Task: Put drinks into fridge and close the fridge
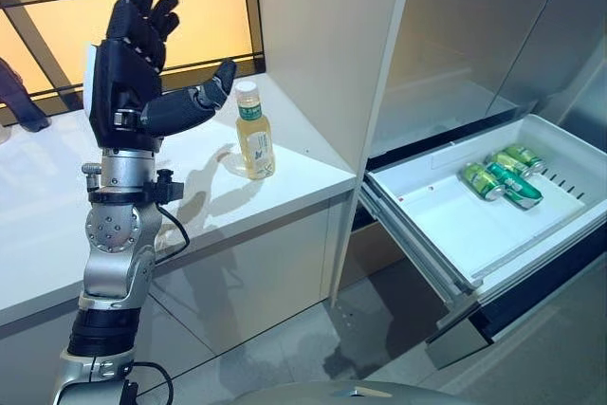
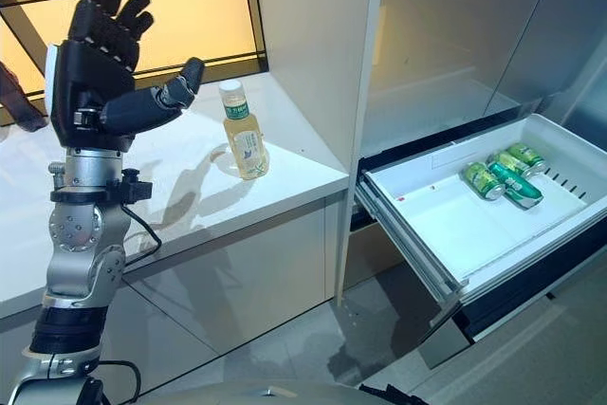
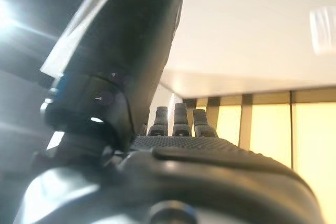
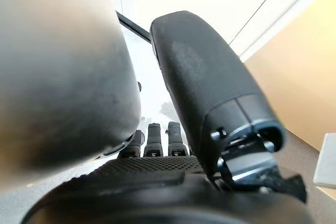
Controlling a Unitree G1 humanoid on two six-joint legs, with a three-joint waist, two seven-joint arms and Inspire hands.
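Note:
A bottle of yellow drink with a white cap (image 1: pixel 253 135) stands upright on the white counter (image 1: pixel 57 206), near its right end. My left hand (image 1: pixel 123 73) is raised above the counter just left of the bottle, open, with its fingers straight up and its thumb pointing at the bottle's cap without touching it. Its wrist view shows straight fingers (image 3: pixel 176 121) holding nothing. The fridge drawer (image 1: pixel 417 166) is pulled out at the right, with green cans (image 1: pixel 503 177) lying in its far corner. My right hand (image 4: pixel 157 177) shows in its wrist view, open and empty.
A tall white cabinet panel (image 1: pixel 322 35) stands between the counter and the fridge. The grey fridge front (image 1: pixel 474 7) rises above the open drawer. A dark object (image 1: pixel 19 92) lies at the counter's far left by the window. Grey floor lies below the drawer.

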